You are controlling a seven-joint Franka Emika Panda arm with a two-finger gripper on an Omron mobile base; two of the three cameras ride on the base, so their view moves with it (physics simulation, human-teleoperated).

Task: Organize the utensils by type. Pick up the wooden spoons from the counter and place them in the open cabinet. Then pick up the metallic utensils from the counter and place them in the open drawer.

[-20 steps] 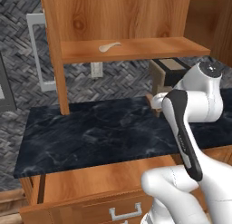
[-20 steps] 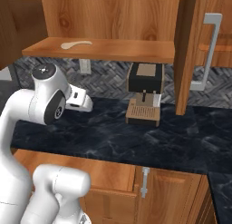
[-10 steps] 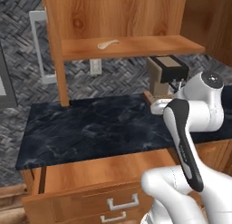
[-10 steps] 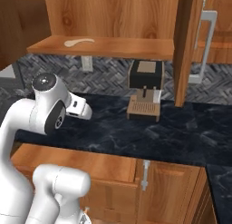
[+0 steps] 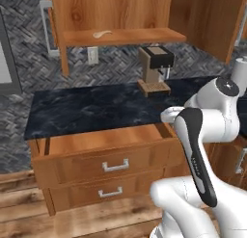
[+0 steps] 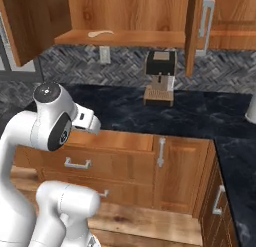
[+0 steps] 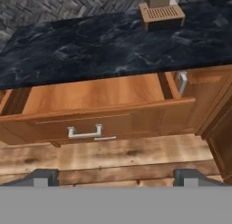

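Observation:
One pale wooden spoon (image 5: 102, 33) lies on the shelf of the open cabinet (image 5: 144, 37), also visible as the spoon (image 6: 100, 33) in the right base view. The black counter (image 7: 104, 46) carries no utensil that I can make out; the metallic utensils are out of view. Below it the drawer (image 7: 97, 94) is pulled open, its wooden bottom bare, its silver handle (image 7: 84, 131) facing me. My gripper (image 7: 117, 177) hangs open and holds nothing, in front of and above the drawer front, with its fingertips (image 7: 43, 177) wide apart.
A coffee machine (image 5: 155, 68) stands at the back of the counter beneath the cabinet. The cabinet door (image 6: 196, 31) juts out to the right of the shelf. A second drawer (image 5: 111, 191) sits shut below the open one, above the wooden floor (image 7: 127, 155).
The whole picture has shifted: the base has backed away and sideways, so the open drawer and the lower fronts now show. The gripper stays open.

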